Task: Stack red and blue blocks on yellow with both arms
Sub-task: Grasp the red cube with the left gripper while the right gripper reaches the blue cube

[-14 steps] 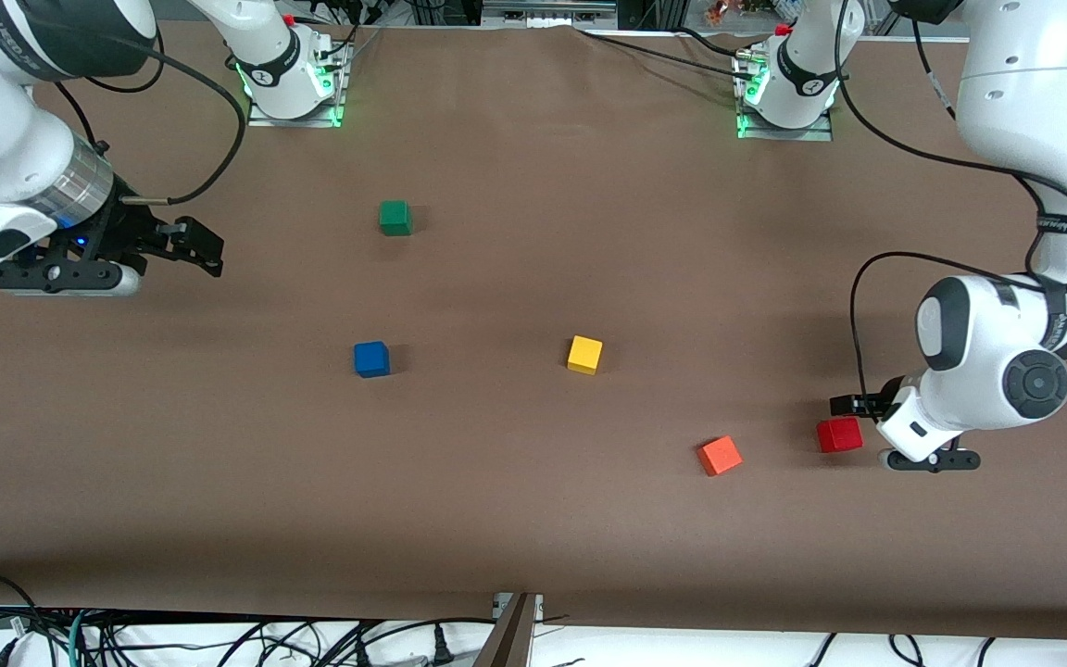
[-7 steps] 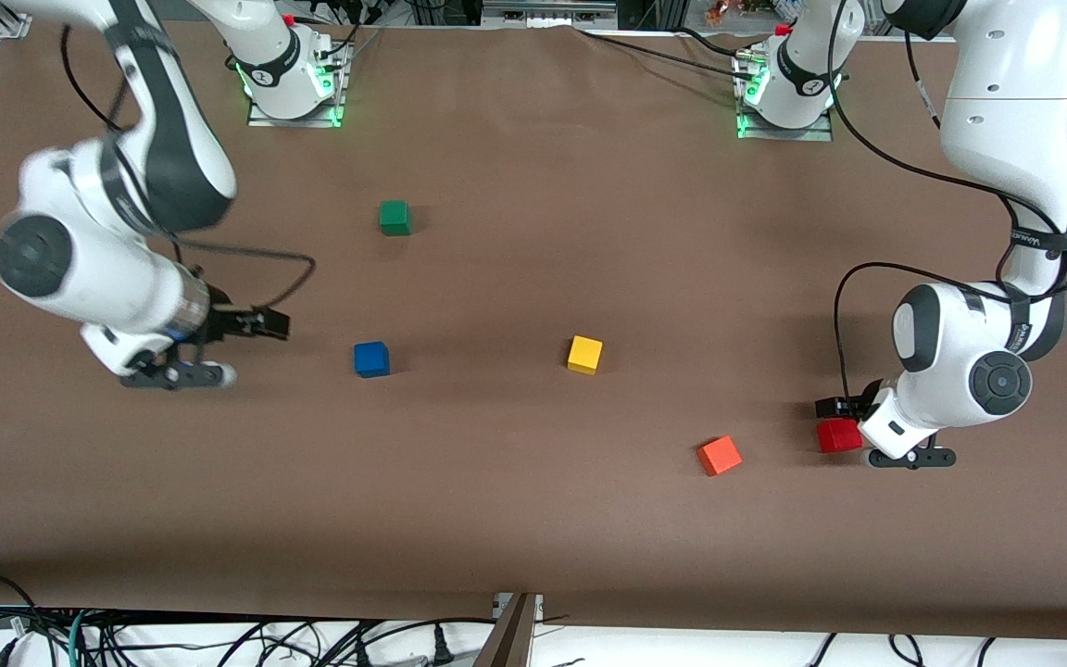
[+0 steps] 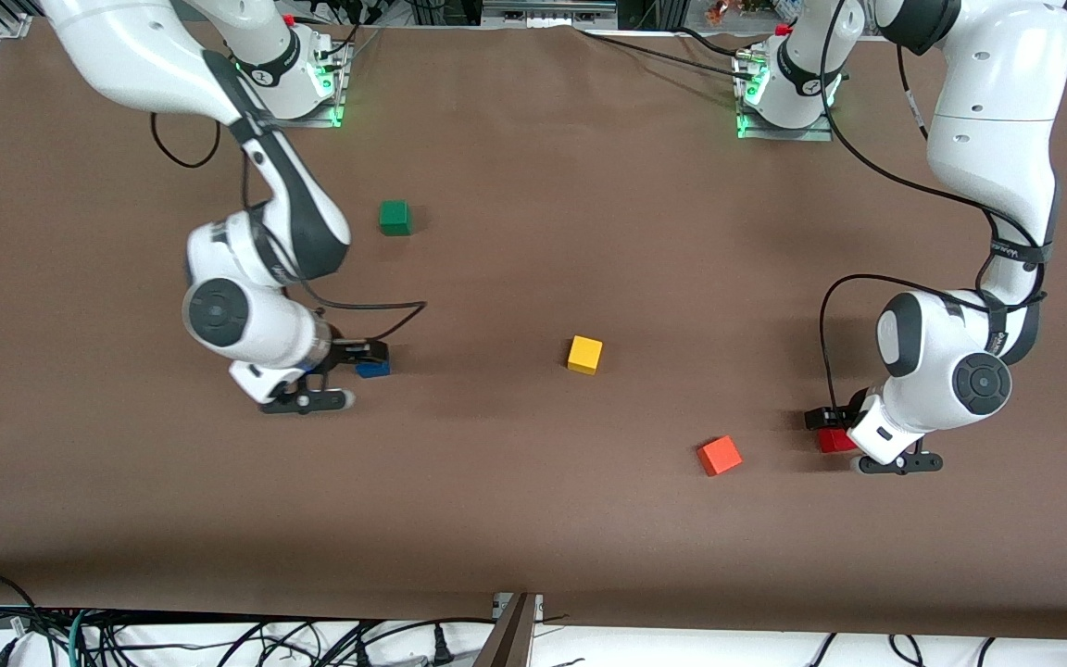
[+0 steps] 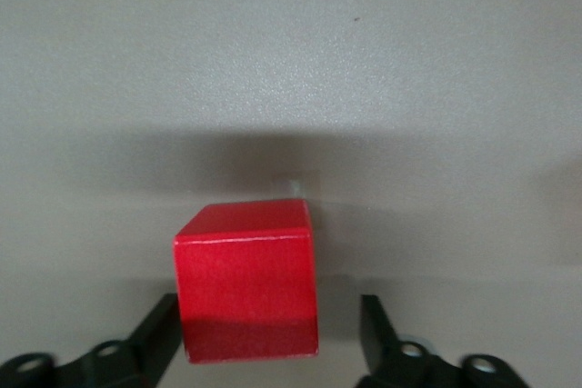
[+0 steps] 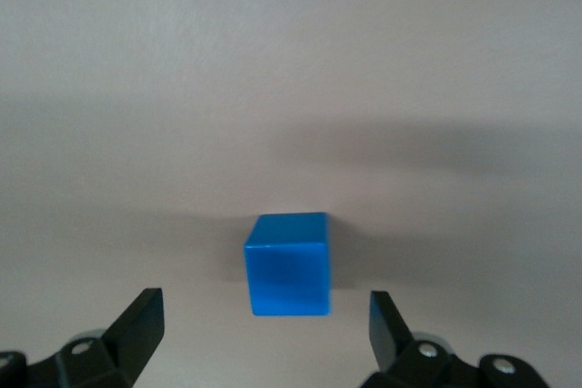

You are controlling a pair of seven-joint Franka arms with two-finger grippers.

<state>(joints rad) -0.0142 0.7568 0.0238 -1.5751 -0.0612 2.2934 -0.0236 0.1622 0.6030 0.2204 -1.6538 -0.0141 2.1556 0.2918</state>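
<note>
The yellow cube (image 3: 584,355) sits mid-table. The blue cube (image 3: 372,368) lies toward the right arm's end, partly hidden by my right gripper (image 3: 362,357). In the right wrist view the blue cube (image 5: 287,263) sits just ahead of the open fingers (image 5: 141,324), apart from them. The red cube (image 3: 834,440) lies toward the left arm's end, partly hidden by my left gripper (image 3: 828,424). In the left wrist view the red cube (image 4: 247,281) sits between the open fingers (image 4: 156,338), close to one and clear of the second.
A green cube (image 3: 395,218) lies farther from the camera than the blue cube. An orange cube (image 3: 720,455) lies beside the red cube, toward the table's middle. The brown table (image 3: 533,519) has open room around the yellow cube.
My right arm swung in from the table's end and came low at the blue cube. My left gripper moved over the red cube, which now sits between its fingers.
</note>
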